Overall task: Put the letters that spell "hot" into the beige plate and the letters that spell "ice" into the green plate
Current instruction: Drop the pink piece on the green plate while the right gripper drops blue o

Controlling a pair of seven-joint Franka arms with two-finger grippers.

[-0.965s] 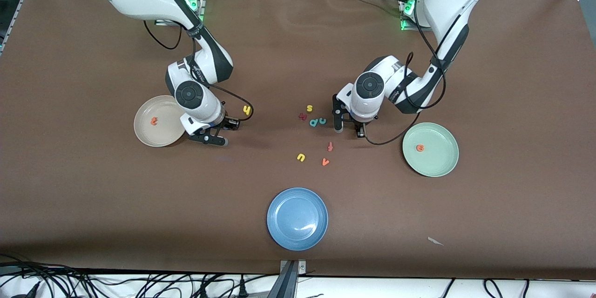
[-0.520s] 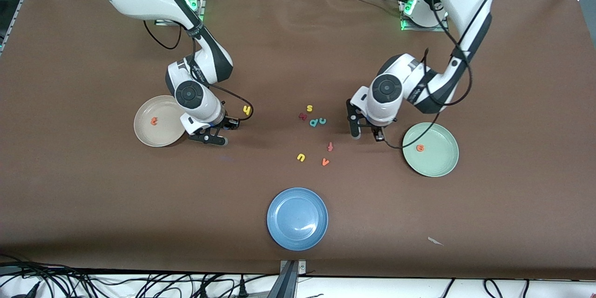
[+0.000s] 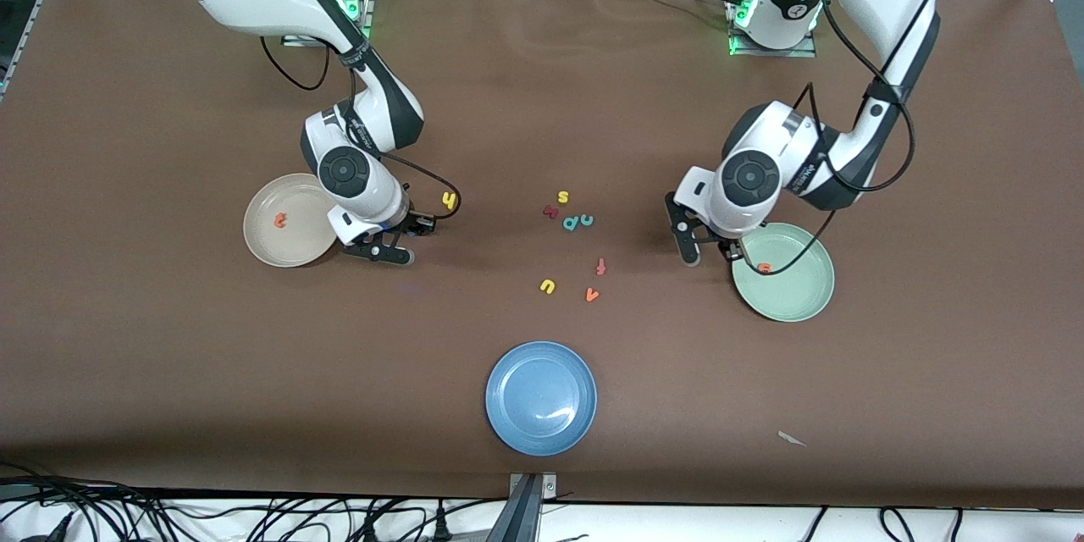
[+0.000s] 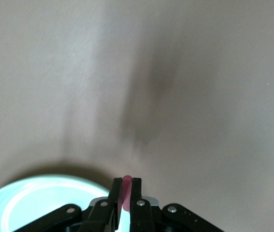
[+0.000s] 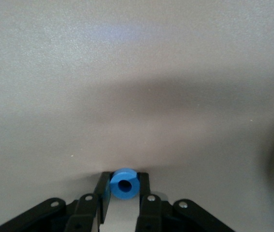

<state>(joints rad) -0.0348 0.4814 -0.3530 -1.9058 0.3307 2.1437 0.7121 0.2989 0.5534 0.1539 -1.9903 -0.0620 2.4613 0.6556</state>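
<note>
Writing: none readable beyond the letter shapes.
Plates: three, round and shallow; beige plate [image 3: 290, 220] holds the orange t [image 3: 279, 220], green plate [image 3: 783, 272] holds the orange e [image 3: 764, 268], blue plate [image 3: 541, 397] at 6 o'clock.
Loose letters: yellow h [image 3: 449, 201], s, u; teal c [image 3: 587, 220].
Left gripper [image 4: 126, 191]: clamped on the dark red i [image 4: 127, 192], over the green plate's rim.
Right gripper [image 5: 124, 186]: fingers around the blue o [image 5: 124, 183], beside the beige plate.

Orange t [image 3: 279, 220] in beige plate [image 3: 262, 250]; orange e [image 3: 764, 268] in green plate [image 3: 800, 301]. Yellow h [image 3: 449, 201] and teal c [image 3: 587, 220] on desk. Blue o [image 5: 124, 183] and red i [image 4: 126, 191] gripped.
</note>
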